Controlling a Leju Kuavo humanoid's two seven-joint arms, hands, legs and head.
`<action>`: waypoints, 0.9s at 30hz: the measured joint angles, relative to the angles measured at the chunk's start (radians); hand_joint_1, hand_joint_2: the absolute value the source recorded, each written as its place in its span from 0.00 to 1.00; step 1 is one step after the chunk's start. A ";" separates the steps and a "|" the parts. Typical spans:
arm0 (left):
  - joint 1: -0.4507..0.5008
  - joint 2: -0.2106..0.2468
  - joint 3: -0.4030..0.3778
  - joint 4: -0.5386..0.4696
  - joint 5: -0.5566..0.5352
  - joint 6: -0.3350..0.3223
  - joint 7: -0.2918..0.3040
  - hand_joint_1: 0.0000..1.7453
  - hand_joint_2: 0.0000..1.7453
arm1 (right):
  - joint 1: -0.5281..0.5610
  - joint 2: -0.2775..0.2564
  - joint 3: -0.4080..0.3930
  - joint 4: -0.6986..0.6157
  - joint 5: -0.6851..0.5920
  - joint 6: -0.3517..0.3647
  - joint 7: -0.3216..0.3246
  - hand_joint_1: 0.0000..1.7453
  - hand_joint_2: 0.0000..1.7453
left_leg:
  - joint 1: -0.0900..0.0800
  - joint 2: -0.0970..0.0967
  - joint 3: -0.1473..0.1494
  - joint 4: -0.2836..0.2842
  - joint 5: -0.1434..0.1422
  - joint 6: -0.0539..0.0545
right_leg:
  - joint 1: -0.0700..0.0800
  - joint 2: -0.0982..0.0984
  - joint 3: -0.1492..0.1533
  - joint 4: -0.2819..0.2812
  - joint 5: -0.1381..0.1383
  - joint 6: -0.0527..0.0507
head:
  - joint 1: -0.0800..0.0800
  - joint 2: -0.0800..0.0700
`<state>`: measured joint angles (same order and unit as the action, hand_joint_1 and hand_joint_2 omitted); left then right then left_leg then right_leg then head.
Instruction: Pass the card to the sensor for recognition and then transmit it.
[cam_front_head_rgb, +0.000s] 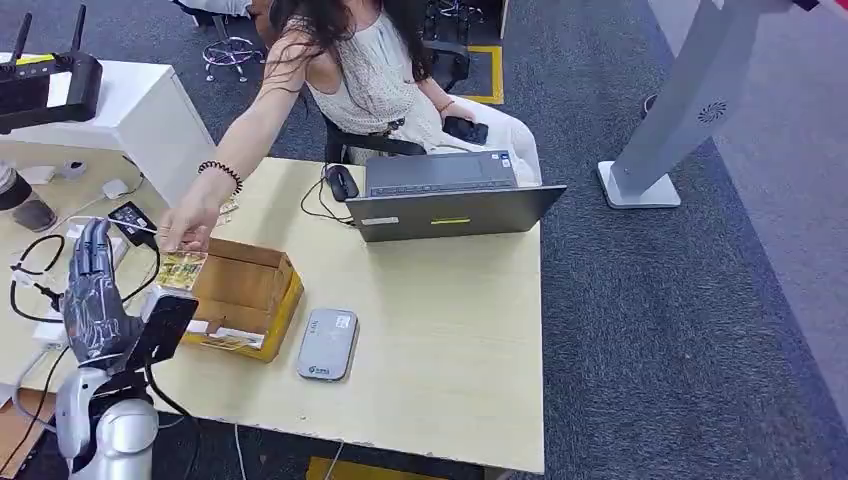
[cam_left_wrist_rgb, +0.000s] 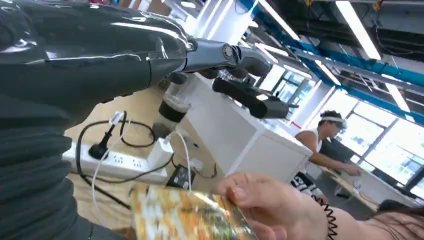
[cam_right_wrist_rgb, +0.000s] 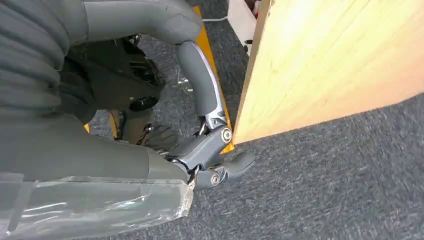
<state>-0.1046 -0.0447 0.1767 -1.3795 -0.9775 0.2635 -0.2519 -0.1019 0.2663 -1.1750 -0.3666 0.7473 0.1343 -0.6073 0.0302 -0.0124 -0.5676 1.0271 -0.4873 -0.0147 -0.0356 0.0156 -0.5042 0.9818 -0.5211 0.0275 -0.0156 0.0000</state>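
While person's hand (cam_front_head_rgb: 190, 222) holds card (cam_front_head_rgb: 181, 269), left hand (cam_front_head_rgb: 92, 290) raised beside it, fingers apart, empty.

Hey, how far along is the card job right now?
Looks near the end. The person's hand holds the card over the wooden box. The left robot hand is raised beside it, open and empty. The scan itself can't be confirmed.
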 joint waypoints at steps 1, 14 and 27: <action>-0.009 0.010 -0.009 0.009 -0.025 0.017 0.013 0.00 1.00 | -0.002 -0.001 0.007 0.005 0.004 -0.003 0.003 0.00 1.00 | 0.000 0.000 0.000 0.000 0.000 0.000 | 0.000 0.000 0.000 0.000 0.000 0.000 | 0.000 0.000; -0.068 0.081 -0.085 0.089 -0.223 0.174 0.118 0.00 1.00 | -0.017 -0.017 0.055 0.044 0.025 -0.029 0.021 0.00 1.00 | 0.000 0.000 0.000 0.000 0.000 0.000 | 0.000 0.000 0.000 0.000 0.000 0.000 | 0.000 0.000; -0.070 0.090 -0.101 0.097 -0.208 0.155 0.124 1.00 1.00 | -0.018 -0.021 0.075 0.052 0.003 -0.030 0.035 0.00 1.00 | 0.000 0.000 0.000 0.000 0.000 0.000 | 0.000 0.000 0.000 0.000 0.000 0.000 | 0.000 0.000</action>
<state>-0.1746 0.0450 0.0755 -1.2829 -1.1856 0.4185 -0.1282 -0.1199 0.2449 -1.1002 -0.3147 0.7503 0.1045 -0.5718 0.0301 -0.0122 -0.5679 1.0272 -0.4870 -0.0144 -0.0356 0.0159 -0.5044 0.9820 -0.5211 0.0275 -0.0156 0.0000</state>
